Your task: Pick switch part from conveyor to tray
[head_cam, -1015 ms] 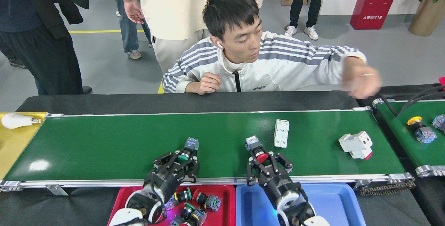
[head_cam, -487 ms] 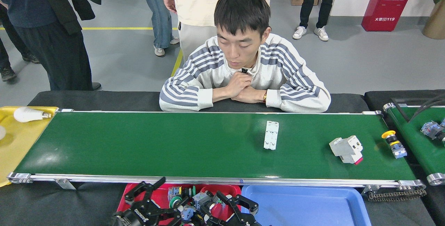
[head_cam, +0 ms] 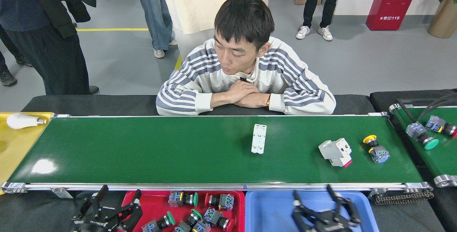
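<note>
The long dark-green conveyor (head_cam: 142, 153) runs across the head view. On it lie a white breaker block (head_cam: 259, 138), a grey-white breaker (head_cam: 335, 152) and a yellow-capped push-button switch part (head_cam: 376, 149) at the right end. Below its near rail sit a red tray (head_cam: 235, 208) holding several switch parts (head_cam: 182, 198) and a bare blue tray (head_cam: 271, 210). My left gripper (head_cam: 117, 203) hangs open at the red tray's left edge, holding nothing. Over the blue tray my right gripper (head_cam: 316, 198) is open too, nothing between its fingers.
A person in a striped top (head_cam: 246, 82) leans on the far side of the belt, arms folded. A smaller green belt (head_cam: 441, 153) at the right carries more switch parts (head_cam: 421, 135). A yellow surface (head_cam: 14, 146) with a light bulb (head_cam: 21, 120) lies at the left. People stand behind.
Both grippers dropped their switch parts into the red tray and drew apart, opening. The parts on the belt travelled left, and a yellow-capped switch part came onto its right end.
</note>
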`<act>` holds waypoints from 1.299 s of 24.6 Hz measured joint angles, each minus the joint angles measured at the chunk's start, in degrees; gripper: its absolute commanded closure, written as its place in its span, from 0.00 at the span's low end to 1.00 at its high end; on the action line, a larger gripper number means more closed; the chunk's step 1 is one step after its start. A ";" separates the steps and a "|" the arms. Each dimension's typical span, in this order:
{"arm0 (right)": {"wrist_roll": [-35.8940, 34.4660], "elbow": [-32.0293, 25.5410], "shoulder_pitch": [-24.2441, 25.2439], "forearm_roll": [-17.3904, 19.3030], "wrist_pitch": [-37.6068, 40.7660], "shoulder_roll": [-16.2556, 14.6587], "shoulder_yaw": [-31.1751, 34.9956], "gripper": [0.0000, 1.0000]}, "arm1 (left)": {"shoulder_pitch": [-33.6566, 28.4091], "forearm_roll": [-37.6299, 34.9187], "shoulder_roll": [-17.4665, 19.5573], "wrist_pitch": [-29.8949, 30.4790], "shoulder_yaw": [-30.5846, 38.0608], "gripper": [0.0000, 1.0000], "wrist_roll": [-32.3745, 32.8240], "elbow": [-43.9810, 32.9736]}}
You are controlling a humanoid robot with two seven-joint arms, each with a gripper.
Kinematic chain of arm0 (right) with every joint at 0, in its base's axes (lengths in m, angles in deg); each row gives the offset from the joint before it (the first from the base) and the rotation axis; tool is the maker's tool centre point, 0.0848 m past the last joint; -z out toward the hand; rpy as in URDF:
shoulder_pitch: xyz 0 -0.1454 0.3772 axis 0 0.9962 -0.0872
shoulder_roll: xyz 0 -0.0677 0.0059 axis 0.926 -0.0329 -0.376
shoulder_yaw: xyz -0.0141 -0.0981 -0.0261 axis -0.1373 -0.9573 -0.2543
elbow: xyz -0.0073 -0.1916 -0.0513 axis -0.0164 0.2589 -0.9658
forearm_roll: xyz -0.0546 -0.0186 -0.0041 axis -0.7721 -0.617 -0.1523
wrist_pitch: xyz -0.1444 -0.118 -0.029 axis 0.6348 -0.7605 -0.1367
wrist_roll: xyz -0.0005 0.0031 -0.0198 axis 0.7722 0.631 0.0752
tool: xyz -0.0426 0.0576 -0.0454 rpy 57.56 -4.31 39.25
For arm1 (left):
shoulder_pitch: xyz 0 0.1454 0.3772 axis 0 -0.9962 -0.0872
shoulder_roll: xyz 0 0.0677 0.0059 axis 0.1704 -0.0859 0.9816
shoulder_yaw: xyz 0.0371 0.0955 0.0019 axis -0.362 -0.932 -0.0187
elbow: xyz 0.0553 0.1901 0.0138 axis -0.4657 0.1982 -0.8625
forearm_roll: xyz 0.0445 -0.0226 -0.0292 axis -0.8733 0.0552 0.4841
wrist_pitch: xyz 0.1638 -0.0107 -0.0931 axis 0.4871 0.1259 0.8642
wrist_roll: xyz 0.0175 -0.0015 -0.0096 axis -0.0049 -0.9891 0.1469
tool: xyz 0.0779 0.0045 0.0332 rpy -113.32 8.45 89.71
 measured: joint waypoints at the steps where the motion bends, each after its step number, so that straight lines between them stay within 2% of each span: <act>1: -0.13 0.52 -0.73 0.58 0.00 0.00 0.50 0.00 | 0.97 -0.32 -0.18 -0.34 -3.60 0.00 -0.07 -0.41; 4: -0.44 2.29 -5.77 0.98 0.06 -0.64 0.46 0.00 | 5.18 -3.52 -2.09 -2.91 -13.34 0.00 0.11 -0.60; 6: 1.56 5.30 -9.81 0.98 0.10 -1.74 -1.96 0.00 | 9.40 -6.71 -4.39 -5.70 -17.97 0.00 0.49 1.41; 9: 6.65 10.72 -18.18 0.98 0.20 -2.05 -6.43 0.00 | 13.63 -8.57 -7.32 -8.43 -20.14 0.00 1.75 6.74; 12: 10.77 17.19 -24.44 1.00 0.42 -2.01 -9.21 0.01 | 17.46 -8.69 -7.76 -9.77 -20.52 0.00 2.49 10.60; 13: 11.45 19.01 -25.82 1.03 0.56 -1.99 -10.40 0.08 | 18.35 -8.69 -7.98 -10.12 -20.58 0.00 2.70 11.83; 14: 12.00 20.38 -26.95 1.05 0.47 -1.99 -11.58 0.34 | 19.27 -8.69 -8.55 -10.35 -20.59 0.00 2.93 13.36; 15: 12.60 21.27 -27.66 1.04 0.31 -2.00 -12.60 0.72 | 20.14 -8.70 -9.12 -10.48 -20.61 0.00 3.11 14.79; 16: 12.87 21.62 -27.86 1.01 0.31 -2.06 -13.36 0.87 | 21.04 -8.70 -9.57 -10.65 -20.67 0.00 3.22 16.32; 17: 13.05 21.78 -27.84 0.99 0.21 -2.21 -14.30 0.95 | 22.04 -8.70 -9.80 -10.92 -20.71 0.00 3.31 18.06; 18: 13.27 21.84 -27.84 1.03 0.12 -2.45 -15.00 0.98 | 22.79 -8.70 -9.87 -11.25 -20.71 0.00 3.36 19.41; 23: 13.60 20.93 -27.71 1.14 0.26 -2.65 -15.64 0.98 | 27.18 -8.69 -9.90 -13.37 -20.71 0.00 3.45 25.02; 28: 13.68 15.54 -24.07 1.85 2.03 -2.64 -15.51 0.98 | 29.74 -8.64 -9.90 -15.87 -20.35 0.01 3.46 29.95; 29: 13.61 13.45 -22.57 2.75 3.18 -2.65 -15.24 0.98 | 30.06 -8.63 -9.89 -16.50 -20.12 0.06 3.46 30.83; 30: 12.98 10.36 -19.98 3.92 4.51 -2.84 -14.82 0.92 | 30.29 -8.63 -9.88 -17.33 -19.75 0.18 3.46 31.68; 31: 12.42 7.25 -16.88 5.04 6.26 -3.60 -14.04 0.60 | 30.39 -8.61 -9.84 -18.28 -19.44 0.48 3.57 32.28; 32: 11.80 4.20 -13.59 5.83 7.81 -4.67 -12.66 0.23 | 30.40 -8.52 -9.67 -19.04 -19.09 0.67 3.62 32.73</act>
